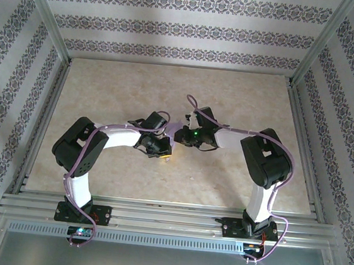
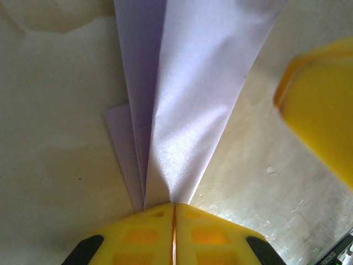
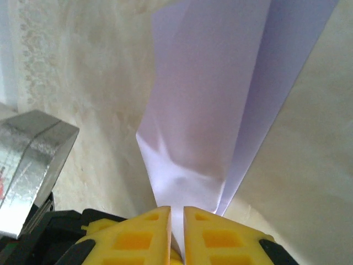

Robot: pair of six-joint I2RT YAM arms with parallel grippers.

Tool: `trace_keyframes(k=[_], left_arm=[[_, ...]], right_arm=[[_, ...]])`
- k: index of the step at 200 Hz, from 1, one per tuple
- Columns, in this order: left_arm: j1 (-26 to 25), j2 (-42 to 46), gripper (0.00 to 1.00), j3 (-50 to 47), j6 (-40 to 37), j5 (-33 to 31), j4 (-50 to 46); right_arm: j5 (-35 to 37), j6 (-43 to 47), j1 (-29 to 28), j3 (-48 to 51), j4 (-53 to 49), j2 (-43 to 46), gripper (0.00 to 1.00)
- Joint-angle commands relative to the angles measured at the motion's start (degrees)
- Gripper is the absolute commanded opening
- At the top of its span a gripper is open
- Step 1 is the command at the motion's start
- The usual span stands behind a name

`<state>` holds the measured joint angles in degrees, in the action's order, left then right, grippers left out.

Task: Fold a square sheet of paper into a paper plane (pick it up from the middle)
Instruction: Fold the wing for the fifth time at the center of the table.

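Left wrist view had the left gripper at 6 o'clock with its jaws pressed together on the narrow end of the paper plane. The pale lavender layers fanned out from that pinch toward 12 o'clock, above the table. A blurred yellow finger, probably the other arm's, sat at 3 o'clock. Seen from the right wrist, the right gripper was slightly open around the paper, a thin sliver of it showing between the pads, and the folded sheet widened away toward 12 and 1 o'clock. The plane's long axis therefore ran straight out from each set of fingers, along the lengthwise creases. Which end was the nose could not be told. From above, both grippers met near the middle of the table. The step looked like setting or holding the centre fold with two hands. To do it well, both pinches should be firm and move together, keeping the paper lightly taut along its length without twisting. Any pull should follow the crease and not cross it, or the thin layers could splay or tear.
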<state>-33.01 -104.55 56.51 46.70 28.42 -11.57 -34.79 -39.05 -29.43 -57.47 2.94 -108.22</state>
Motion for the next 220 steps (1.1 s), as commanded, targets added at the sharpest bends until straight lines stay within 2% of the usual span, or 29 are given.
trace_keyframes(k=[1,73,140,178,220], left_arm=[[-0.74,-1.42,0.09,0.31,-1.40,-2.04,-4.42],[-0.82,-1.57,0.07,0.38,-1.53,-2.14,-4.42],[-0.91,1.35,0.07,0.34,-2.16,-1.65,-5.07],[-0.64,7.79,0.16,0.23,-1.47,-1.31,-6.06],[1.16,13.41,0.25,-6.19,4.40,-2.48,-4.75]], right_arm=[[0.49,0.39,-1.02,1.23,-1.60,0.66,0.13],[0.85,-0.11,-1.81,-0.39,-2.84,-2.92,0.09],[8.01,-3.49,-2.36,-0.32,-6.47,-4.83,0.09],[12.93,-7.21,-3.92,0.53,-8.28,-4.45,0.09],[16.62,-11.27,-5.32,2.49,-7.49,-3.85,0.09]])
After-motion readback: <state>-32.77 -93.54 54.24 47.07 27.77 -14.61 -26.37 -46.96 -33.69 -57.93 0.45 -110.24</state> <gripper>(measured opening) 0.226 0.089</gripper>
